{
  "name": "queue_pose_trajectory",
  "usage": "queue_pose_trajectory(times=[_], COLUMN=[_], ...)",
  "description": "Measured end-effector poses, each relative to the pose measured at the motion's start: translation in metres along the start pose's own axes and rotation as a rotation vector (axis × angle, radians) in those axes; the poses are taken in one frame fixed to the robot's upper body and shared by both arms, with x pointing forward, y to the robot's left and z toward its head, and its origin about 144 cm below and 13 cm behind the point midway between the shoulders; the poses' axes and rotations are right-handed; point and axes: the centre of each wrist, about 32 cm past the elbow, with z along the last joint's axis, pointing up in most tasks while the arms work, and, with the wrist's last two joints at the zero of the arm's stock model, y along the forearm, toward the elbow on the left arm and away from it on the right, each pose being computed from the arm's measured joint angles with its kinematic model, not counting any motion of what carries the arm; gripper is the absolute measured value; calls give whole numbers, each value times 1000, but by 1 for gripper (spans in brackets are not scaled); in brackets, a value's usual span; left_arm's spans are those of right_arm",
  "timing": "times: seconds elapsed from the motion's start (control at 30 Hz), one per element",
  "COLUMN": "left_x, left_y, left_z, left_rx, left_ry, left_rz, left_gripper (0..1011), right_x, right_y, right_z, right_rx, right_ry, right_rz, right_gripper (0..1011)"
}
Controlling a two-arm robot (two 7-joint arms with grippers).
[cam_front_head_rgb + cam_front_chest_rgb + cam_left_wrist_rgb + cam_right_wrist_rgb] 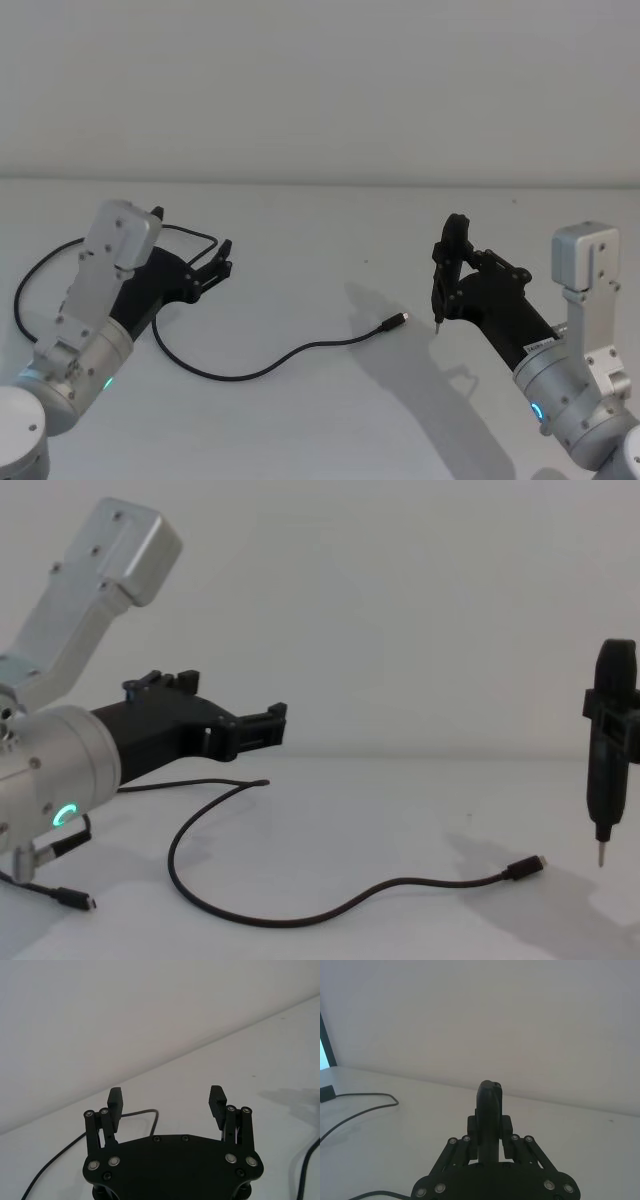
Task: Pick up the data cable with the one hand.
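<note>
Thin black data cable lies slack in loose curves on the worktop, silver-tipped plug free; left gripper hovers open near its far loop.

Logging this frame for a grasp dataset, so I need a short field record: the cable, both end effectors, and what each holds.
data cable: lying curved on the table, not gripped
plug: on the table, near the tool's pin tip but apart from it
left end effector: open, above the table by the cable's far loop, holding nothing
right end effector: shut on an upright black tool, pin tip down
task state: cable not yet picked up
</note>
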Motion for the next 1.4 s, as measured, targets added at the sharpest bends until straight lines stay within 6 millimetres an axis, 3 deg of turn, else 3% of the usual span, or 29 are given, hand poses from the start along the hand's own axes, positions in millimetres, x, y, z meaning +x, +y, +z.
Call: queue_pose_trajectory(times=[1.4], left_x=[-1], left_y=[4], left_z=[-2], left_rx=[-2], left_ry=[4], left_rz=[32], left_gripper=[1001], right_x=[0], right_y=[0], right_z=[0], right_rx=[0], right_ry=[0], right_rz=[0], right_gripper=[274])
